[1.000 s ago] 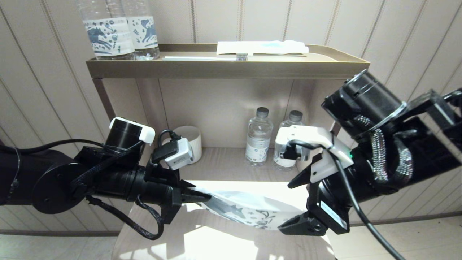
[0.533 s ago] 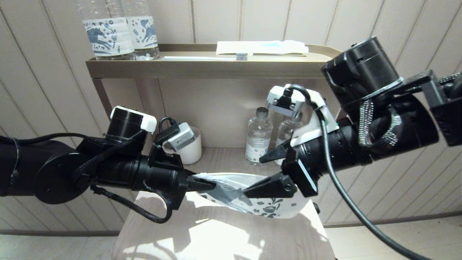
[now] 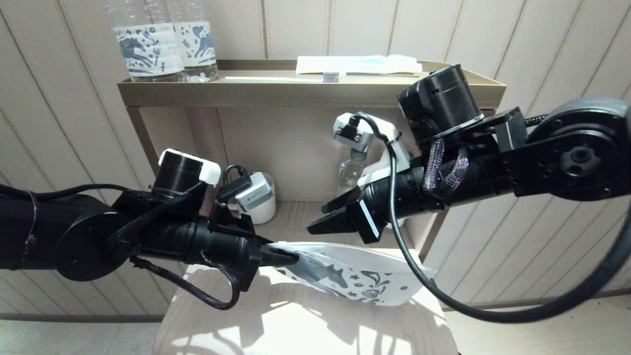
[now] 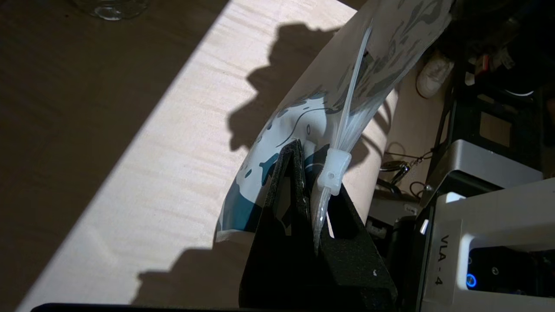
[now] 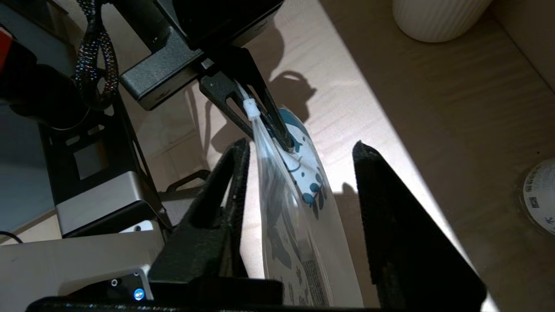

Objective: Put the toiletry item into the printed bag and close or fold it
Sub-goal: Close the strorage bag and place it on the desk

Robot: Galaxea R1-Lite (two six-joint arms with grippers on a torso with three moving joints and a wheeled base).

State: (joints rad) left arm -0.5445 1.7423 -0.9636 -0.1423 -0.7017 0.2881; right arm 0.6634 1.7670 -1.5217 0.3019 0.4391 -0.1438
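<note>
The left gripper (image 3: 288,257) pinches one end of the printed bag (image 3: 355,281) beside its white zip slider (image 4: 333,170), fingers clamped tight on the corner, holding the pouch edge-up and sagging away over the sunlit lower shelf (image 3: 296,325). The right gripper (image 3: 320,224) hangs just above the bag's middle, fingers (image 5: 390,225) parted and holding nothing; in its wrist view they stand either side of the bag's upper edge without touching it. The comb cannot be made out in any view; dark shapes inside the translucent pouch may be only print. Behind the arms, in the shelf's recess, a ribbed white cup (image 3: 263,202) stands half hidden by the left wrist camera (image 3: 254,195), and a small clear bottle (image 3: 350,170) is largely blocked by the right wrist camera (image 3: 352,133) and arm. On the top tray (image 3: 296,93) two horse-labelled water bottles (image 3: 165,42) stand at the left, with a toothbrush (image 3: 281,78) lying across the middle and a flat white-and-blue packet (image 3: 357,64) behind it, all well apart from the grippers.
</note>
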